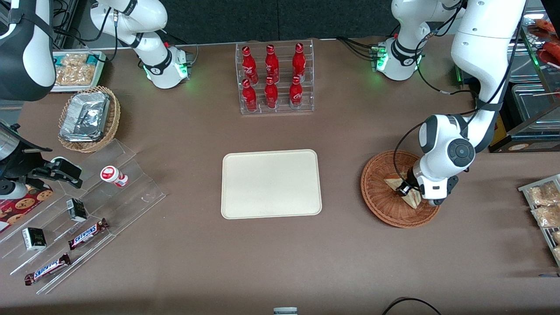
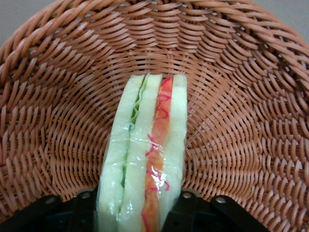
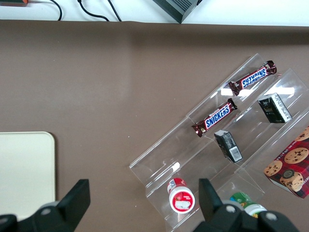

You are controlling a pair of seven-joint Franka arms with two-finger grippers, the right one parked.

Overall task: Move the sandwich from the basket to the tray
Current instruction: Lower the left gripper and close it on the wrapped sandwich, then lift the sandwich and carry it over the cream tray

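The sandwich [image 1: 395, 182], a pale bread wedge in clear wrap, lies in the round reddish-brown basket [image 1: 379, 209] toward the working arm's end of the table. My left gripper [image 1: 407, 189] is down inside the basket and shut on the sandwich. In the left wrist view the sandwich [image 2: 145, 145] stands on edge with green and red-orange filling showing, pressed between the two black fingers [image 2: 186, 209], with the basket's weave [image 2: 241, 96] all around it. The cream tray [image 1: 271, 183] lies bare at the middle of the table, beside the basket; its corner shows in the right wrist view [image 3: 24, 169].
An acrylic rack of red bottles [image 1: 274, 78] stands farther from the front camera than the tray. A tan basket with foil trays [image 1: 89, 118] and acrylic shelves with Snickers bars [image 1: 83, 210] lie toward the parked arm's end. Bagged snacks [image 1: 542, 205] lie at the working arm's end.
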